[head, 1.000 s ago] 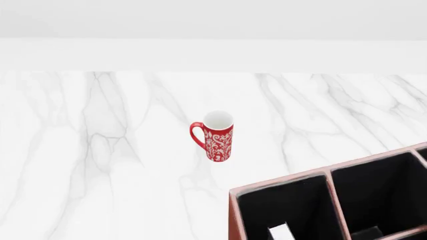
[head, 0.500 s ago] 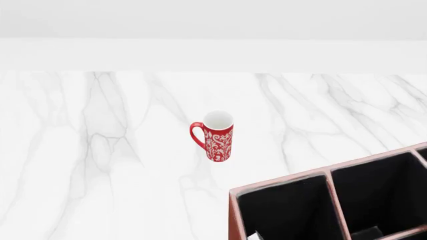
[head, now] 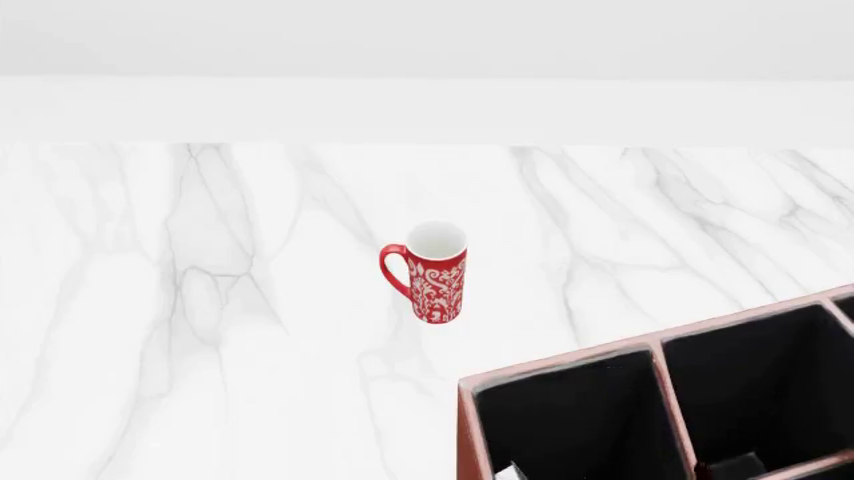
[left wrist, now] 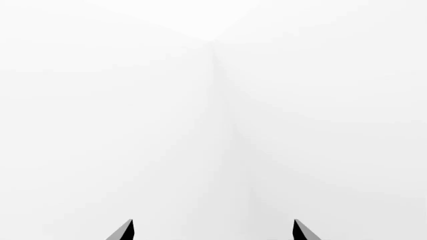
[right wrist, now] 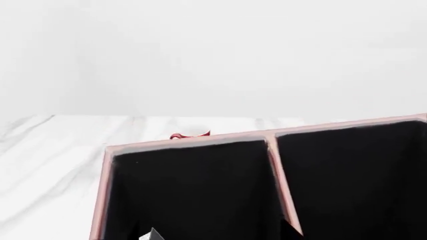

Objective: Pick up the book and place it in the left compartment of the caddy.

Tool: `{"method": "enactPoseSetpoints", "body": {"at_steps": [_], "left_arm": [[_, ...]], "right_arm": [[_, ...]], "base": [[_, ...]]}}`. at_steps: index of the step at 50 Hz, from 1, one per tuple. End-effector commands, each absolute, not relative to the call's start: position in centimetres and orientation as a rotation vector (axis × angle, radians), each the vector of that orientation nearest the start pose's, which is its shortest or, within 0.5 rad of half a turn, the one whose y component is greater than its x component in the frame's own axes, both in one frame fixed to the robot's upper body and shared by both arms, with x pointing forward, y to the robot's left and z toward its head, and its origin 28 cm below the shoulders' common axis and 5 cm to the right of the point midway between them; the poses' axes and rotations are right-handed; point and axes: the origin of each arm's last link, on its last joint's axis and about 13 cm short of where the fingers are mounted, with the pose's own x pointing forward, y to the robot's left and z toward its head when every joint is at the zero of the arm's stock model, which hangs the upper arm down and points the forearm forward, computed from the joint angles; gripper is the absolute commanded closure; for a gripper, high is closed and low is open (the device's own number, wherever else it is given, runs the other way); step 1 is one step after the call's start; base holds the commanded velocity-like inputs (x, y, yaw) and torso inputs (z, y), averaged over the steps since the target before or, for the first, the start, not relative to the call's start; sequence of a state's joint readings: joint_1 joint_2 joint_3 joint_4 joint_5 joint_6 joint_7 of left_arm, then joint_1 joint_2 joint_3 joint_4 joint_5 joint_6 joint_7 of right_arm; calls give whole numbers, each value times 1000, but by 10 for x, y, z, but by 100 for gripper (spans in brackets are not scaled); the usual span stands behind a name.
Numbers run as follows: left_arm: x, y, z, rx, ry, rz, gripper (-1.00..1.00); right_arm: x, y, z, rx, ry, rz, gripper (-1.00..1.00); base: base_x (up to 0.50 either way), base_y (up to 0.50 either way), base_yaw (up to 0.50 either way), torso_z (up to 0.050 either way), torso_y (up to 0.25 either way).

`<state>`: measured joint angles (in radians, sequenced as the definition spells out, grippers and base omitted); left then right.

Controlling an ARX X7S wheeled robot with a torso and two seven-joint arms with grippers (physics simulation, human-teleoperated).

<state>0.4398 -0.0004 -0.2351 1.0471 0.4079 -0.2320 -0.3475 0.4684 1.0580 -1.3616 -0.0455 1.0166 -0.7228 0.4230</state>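
The caddy (head: 466,430) sits nearest, and a pale book (head: 506,472) corner shows low in its left compartment (head: 574,425), so little seems left. The left gripper (left wrist: 213,231) is spread apart; the right cannot be told. The red mug (head: 433,272) stands farther back.

Caddy (head: 561,375) cut off by head view's bottom & right edges. Mug (right wrist: 190,135) mostly hidden behind caddy rim in right wrist view. Left gripper (left wrist: 213,231): only 2 fingertips show.
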Motion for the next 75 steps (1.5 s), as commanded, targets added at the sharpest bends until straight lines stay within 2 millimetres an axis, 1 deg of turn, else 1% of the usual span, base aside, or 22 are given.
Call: {"method": "enactPoseSetpoints", "body": {"at_steps": [1, 5, 6, 8, 13, 18, 21, 26, 37, 47, 62, 69, 75], "left_arm": [[91, 253, 151, 457, -427, 693, -100], [92, 253, 152, 456, -427, 692, -100], [92, 253, 152, 456, -427, 693, -100], [92, 253, 152, 456, -427, 693, -100], [92, 253, 152, 454, -428, 693, -100], [92, 253, 152, 455, -427, 692, -100], [92, 253, 152, 455, -427, 692, -100], [92, 253, 152, 456, -427, 691, -100], [92, 253, 152, 457, -428, 691, -100], [92, 253, 152, 457, -429, 691, -100], [91, 253, 152, 457, -429, 692, -100], [91, 253, 152, 455, -431, 692, -100], [91, 253, 152, 455, -431, 692, -100]], "right_arm": [[180, -186, 77, 82, -37, 283, -100], [177, -182, 89, 90, -77, 299, -100], [175, -180, 95, 88, -96, 307, -100], [173, -179, 99, 90, -112, 318, -100], [165, -173, 119, 106, -181, 324, -100], [158, -169, 134, 114, -231, 337, -100], [156, -168, 137, 117, -243, 347, -100], [148, -166, 150, 130, -293, 354, -100], [136, -162, 170, 164, -391, 360, -100], [119, -159, 194, 210, -491, 381, -100], [102, -156, 212, 240, -567, 417, -100], [89, -153, 223, 241, -618, 439, -100], [83, -149, 228, 242, -660, 448, -100]], "base": [[0, 0, 0, 0, 0], [0, 0, 0, 0, 0], [0, 0, 0, 0, 0], [0, 0, 0, 0, 0], [0, 0, 0, 0, 0], [0, 0, 0, 0, 0], [0, 0, 0, 0, 0], [0, 0, 0, 0, 0], [0, 0, 0, 0, 0], [0, 0, 0, 0, 0], [0, 0, 0, 0, 0], [0, 0, 0, 0, 0], [0, 0, 0, 0, 0]]}}
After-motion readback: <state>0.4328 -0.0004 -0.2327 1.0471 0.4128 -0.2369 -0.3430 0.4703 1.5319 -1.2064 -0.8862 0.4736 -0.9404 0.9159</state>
